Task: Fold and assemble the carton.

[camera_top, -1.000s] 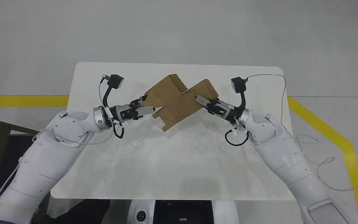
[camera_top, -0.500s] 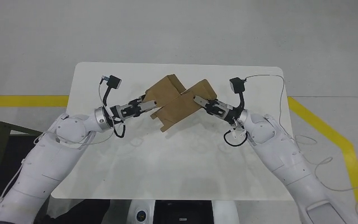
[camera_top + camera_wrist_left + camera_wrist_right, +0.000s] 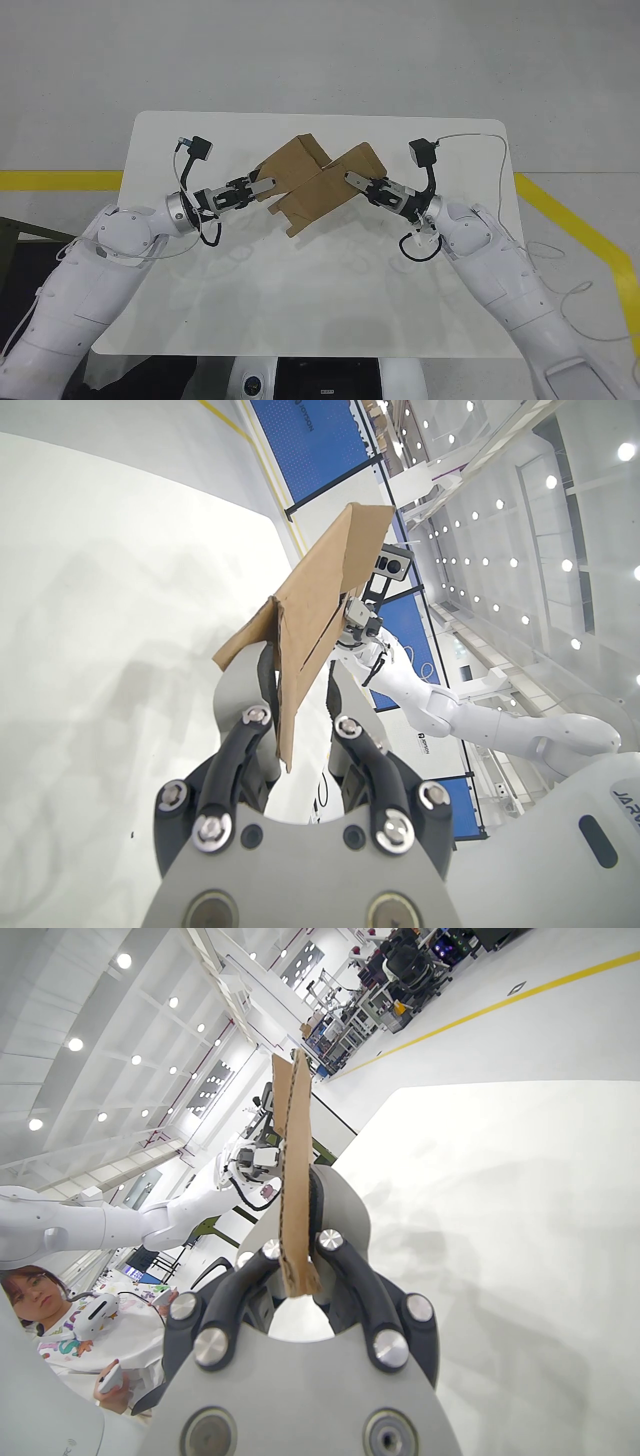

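While both arms hold their posts over the white table (image 3: 200, 300), the whole arrangement has drifted a little toward the left arm's side over the last second. The carton (image 3: 315, 185) has slid that way, its lowest corner has dipped slightly, and the two grippers have gone with it. The shape of the cardboard looks the same as before, with a creased panel standing up from the flatter sheet. I judge that this was a small repositioning and not a fold, so the assembly itself remains largely ahead.

Spanning the gap between the two end effectors, the carton appears to be lifted off the table, to judge by the shadow beneath it. From the right gripper (image 3: 352, 179) it runs straight out ahead of the tips toward the other arm. That gripper is pressed together on the carton's near edge, which in the right wrist view stands upright between the pads. At the left gripper (image 3: 258, 187) the opposite edge reaches in from ahead and sits inside its mouth, slanting away. Whether that gripper is actually clamping the cardboard, I cannot tell.
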Action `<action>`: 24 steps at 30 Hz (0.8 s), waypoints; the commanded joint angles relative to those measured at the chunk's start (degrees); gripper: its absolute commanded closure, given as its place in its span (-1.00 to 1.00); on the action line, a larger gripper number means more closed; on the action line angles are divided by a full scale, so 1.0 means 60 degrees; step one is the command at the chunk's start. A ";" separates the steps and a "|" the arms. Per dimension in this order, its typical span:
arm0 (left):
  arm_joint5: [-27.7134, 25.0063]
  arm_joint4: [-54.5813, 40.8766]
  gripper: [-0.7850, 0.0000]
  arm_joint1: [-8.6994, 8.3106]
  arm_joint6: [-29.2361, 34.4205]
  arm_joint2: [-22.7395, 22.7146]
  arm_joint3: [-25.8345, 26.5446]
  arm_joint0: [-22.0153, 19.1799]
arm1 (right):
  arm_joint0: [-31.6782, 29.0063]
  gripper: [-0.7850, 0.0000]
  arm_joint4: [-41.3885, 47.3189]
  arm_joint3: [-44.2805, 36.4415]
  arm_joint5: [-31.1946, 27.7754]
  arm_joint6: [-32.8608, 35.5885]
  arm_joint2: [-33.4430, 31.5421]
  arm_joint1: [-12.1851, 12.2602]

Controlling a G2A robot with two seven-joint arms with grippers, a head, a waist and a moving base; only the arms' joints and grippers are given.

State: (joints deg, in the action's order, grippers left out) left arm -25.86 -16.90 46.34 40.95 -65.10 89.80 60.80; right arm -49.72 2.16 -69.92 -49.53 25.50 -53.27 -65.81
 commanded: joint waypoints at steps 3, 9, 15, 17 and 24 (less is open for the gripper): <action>0.0009 0.0080 0.71 0.0031 0.0037 -0.0049 -0.0007 0.0041 | -0.0014 1.00 -0.0020 0.0003 0.0004 0.0022 -0.0033 -0.0025; 0.0053 0.0102 1.00 0.0086 0.0082 -0.0106 -0.0003 0.0093 | -0.0034 1.00 -0.0024 0.0011 -0.0006 0.0096 -0.0080 -0.0059; 0.0082 0.0107 1.00 0.0138 0.0145 -0.0194 -0.0043 0.0091 | -0.0090 -0.29 0.0064 0.0035 0.0001 0.0341 -0.0120 -0.0072; 0.0074 0.0086 1.00 0.0148 0.0205 -0.0245 -0.0053 0.0096 | -0.0060 -0.61 0.0184 0.0064 -0.0005 0.0666 -0.0175 -0.0044; 0.0069 0.0052 1.00 0.0125 0.0817 -0.0586 -0.0168 0.0031 | 0.0066 -0.58 0.0520 0.0118 0.0145 0.2275 -0.0901 0.0268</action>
State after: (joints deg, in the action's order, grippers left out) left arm -25.49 -16.67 47.13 45.08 -68.36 88.90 61.09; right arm -49.31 4.83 -69.10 -48.81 37.47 -57.99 -64.50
